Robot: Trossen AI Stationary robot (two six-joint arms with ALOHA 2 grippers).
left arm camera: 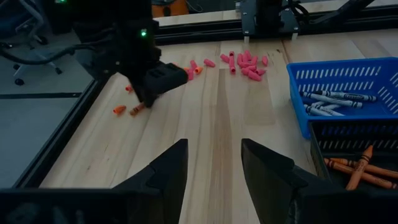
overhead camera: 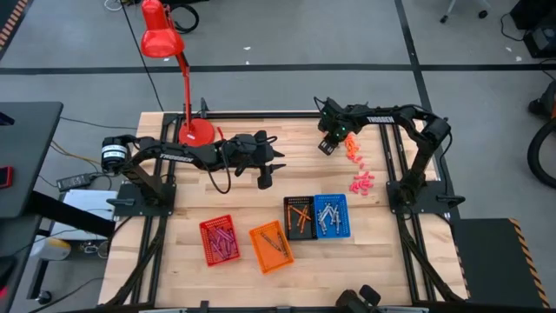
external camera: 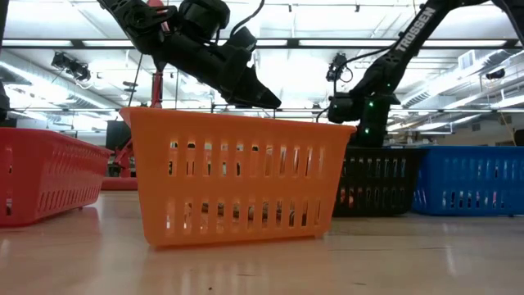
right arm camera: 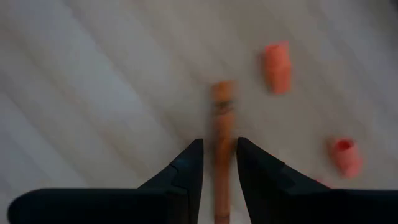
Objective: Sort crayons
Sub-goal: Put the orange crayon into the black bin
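Note:
Loose crayons lie flat on the wooden table at its far right: orange and pink pieces (overhead camera: 351,154) and a pink heap (overhead camera: 362,183). My right gripper (overhead camera: 327,146) points down over them, open. Its two fingers stand on either side of one orange crayon (right arm camera: 221,118), which lies lengthwise between them with a thin gap showing. Two short pink-orange stubs (right arm camera: 277,67) lie beside it. The left wrist view shows this gripper (left arm camera: 148,99) above orange pieces (left arm camera: 137,109). My left gripper (overhead camera: 268,176) hangs open over the table's middle with nothing between its fingers (left arm camera: 214,143).
Along the near half stand a red basket (overhead camera: 219,240), an orange basket (overhead camera: 271,247), a black basket (overhead camera: 300,217) with orange crayons, and a blue basket (overhead camera: 331,216) with silvery ones. A red desk lamp (overhead camera: 193,130) stands at the far left. Bare wood lies between the grippers.

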